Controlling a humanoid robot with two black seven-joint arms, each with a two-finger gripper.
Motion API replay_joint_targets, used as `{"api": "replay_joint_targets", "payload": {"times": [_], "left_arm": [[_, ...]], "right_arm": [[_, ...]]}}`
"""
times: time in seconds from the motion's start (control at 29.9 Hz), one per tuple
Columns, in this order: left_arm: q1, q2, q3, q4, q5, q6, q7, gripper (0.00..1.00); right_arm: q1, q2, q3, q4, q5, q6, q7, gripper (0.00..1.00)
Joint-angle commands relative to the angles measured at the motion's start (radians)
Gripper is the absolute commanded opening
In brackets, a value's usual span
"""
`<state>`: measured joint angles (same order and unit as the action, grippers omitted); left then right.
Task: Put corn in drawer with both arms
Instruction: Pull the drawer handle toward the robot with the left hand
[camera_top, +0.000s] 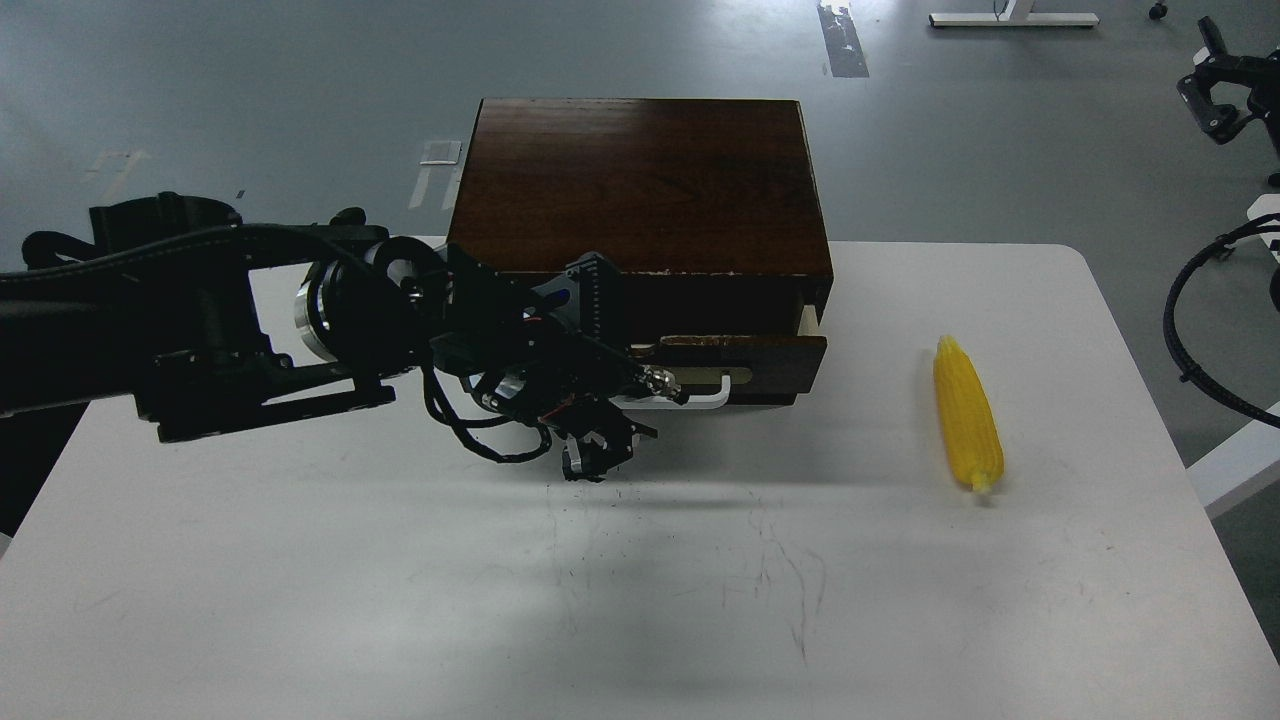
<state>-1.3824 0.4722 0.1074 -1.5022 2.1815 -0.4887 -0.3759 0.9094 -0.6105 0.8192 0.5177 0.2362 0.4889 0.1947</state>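
The yellow corn (968, 415) lies on the white table (640, 600), right of the dark brown wooden box (640, 180), pointed end away from me. The drawer (770, 365) stands a little way out of the box front, and a pale strip of its side shows at the right. My left gripper (625, 385) reaches in from the left and is closed on the left end of the white bar handle (708, 397). Its fingers are dark and hide part of the handle. My right gripper is out of view.
A black cable loop (1195, 330) hangs at the right edge beside the table. Part of my black right arm shows at the far top right. Grey floor lies behind the box.
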Motion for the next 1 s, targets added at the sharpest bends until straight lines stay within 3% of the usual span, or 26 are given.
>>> {"api": "replay_joint_targets", "payload": {"times": [0.0,0.97], "left_arm": [[-0.004,0.002,0.0,-0.016,0.0,0.0,-0.001,0.38],[-0.004,0.034,-0.003,-0.098,0.0,0.0,-0.001,0.39]], "right_arm": [[-0.001,0.0,0.0,0.001,0.0,0.0,0.0,1.0],[-0.003,0.0,-0.002,0.001,0.0,0.0,0.0,1.0]]}}
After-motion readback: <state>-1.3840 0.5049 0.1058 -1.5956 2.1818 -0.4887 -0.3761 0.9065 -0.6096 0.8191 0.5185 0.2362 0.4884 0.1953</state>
